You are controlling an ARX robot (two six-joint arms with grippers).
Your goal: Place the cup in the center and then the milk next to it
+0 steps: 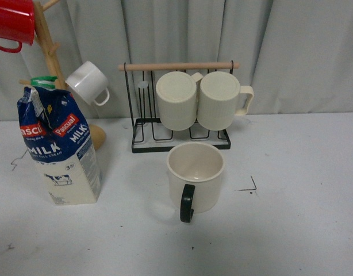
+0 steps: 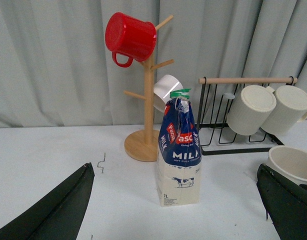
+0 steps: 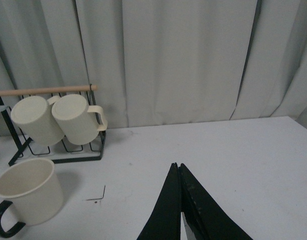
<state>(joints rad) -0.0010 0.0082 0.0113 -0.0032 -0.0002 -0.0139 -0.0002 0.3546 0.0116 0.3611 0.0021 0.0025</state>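
Left fingers [image 2: 58, 205] are spread wide and empty, right fingers [image 3: 166, 210] pinched together on nothing. Cup [image 1: 195, 175] sits upright in the middle of the desk [image 1: 291, 218], so that part looks done. Milk [image 2: 178, 150] stands well off to its left, straight ahead of the open pair. I'd grab it low on the cream base, squeeze gently since the top's crumpled, and set it just beside the cup, clear of the handle [image 1: 187, 207].

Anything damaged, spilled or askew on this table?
Yes: the milk carton, left of the cup, has a crumpled, creased top, so it looks dented and already opened. It stands upright and no spill shows. The cup is upright too.
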